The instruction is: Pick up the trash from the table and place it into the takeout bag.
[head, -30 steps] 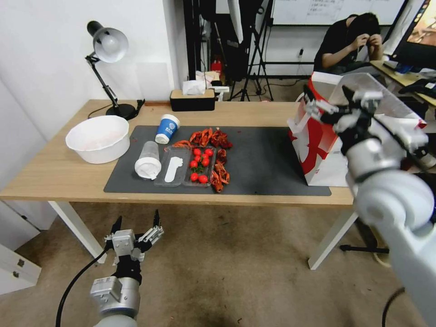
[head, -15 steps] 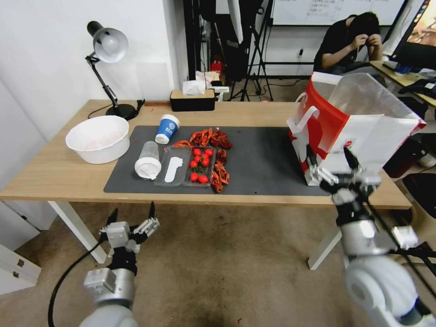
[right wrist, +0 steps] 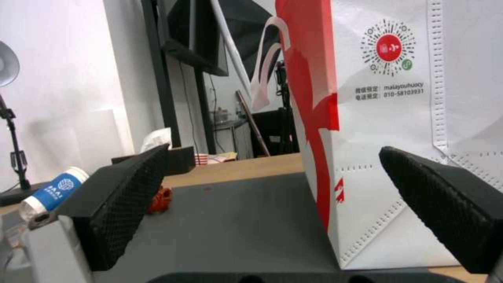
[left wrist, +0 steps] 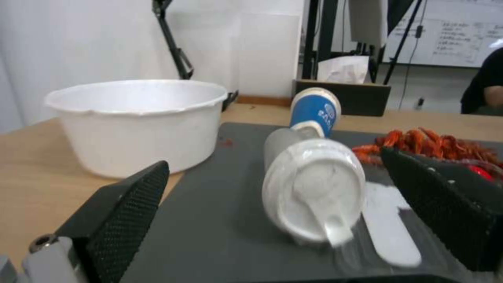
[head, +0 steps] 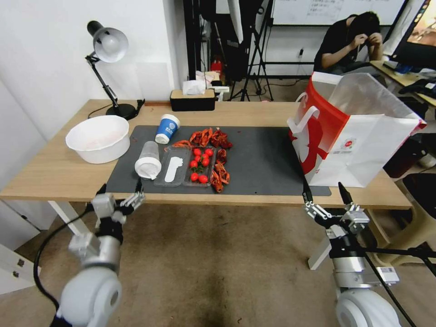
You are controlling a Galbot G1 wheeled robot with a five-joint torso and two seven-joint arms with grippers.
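Nearby, cherry tomatoes [head: 200, 164] fill a clear tray [head: 184, 166] beside the crayfish shells.

— What does the light-wood bench [head: 59, 175] carry?
— A dark grey mat [head: 263, 163] across its middle, a white bowl [head: 97, 138] and black desk lamp [head: 109, 50] at the left end, a black tissue box [head: 192, 101] at the back edge.
— And at the right end?
— A white-and-red takeout bag [head: 354, 136], upright, overlapping the mat's right edge.
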